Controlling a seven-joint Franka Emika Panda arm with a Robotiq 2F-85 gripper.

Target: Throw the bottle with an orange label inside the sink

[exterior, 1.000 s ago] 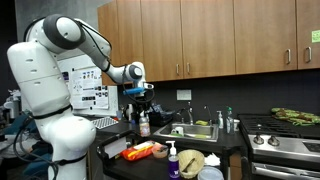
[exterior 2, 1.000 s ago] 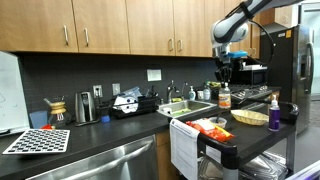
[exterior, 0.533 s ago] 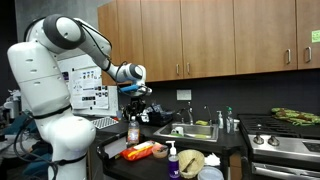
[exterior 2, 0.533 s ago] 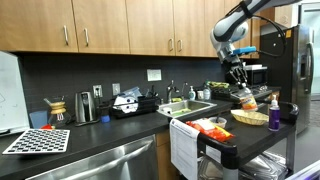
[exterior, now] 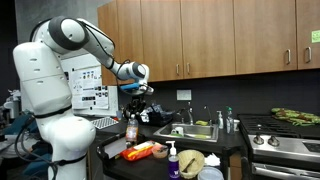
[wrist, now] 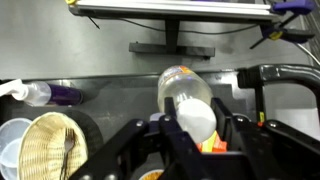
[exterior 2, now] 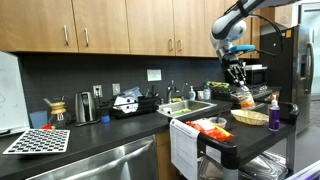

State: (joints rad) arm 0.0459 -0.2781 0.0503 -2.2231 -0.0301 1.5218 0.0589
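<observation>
Bottle [wrist: 188,98] lifted in a firm grip, not yet over the sink [exterior 2: 196,108].

In the wrist view the gripper [wrist: 196,138] is closed tight on the bottle's cap, a finger on each side and a bit of the orange bag on the cart showing low between them. That hold seems meant for carrying it clear of the clutter. Below lie the basket [wrist: 48,150] and pump bottle [wrist: 45,95], so it hangs over the cart, not the counter. In both exterior views it tilts under the wrist, touching nothing else. Farther off the sink sits apart to one side. Letting go here would likely drop it on the cart, so it should first cross to the basin.
</observation>
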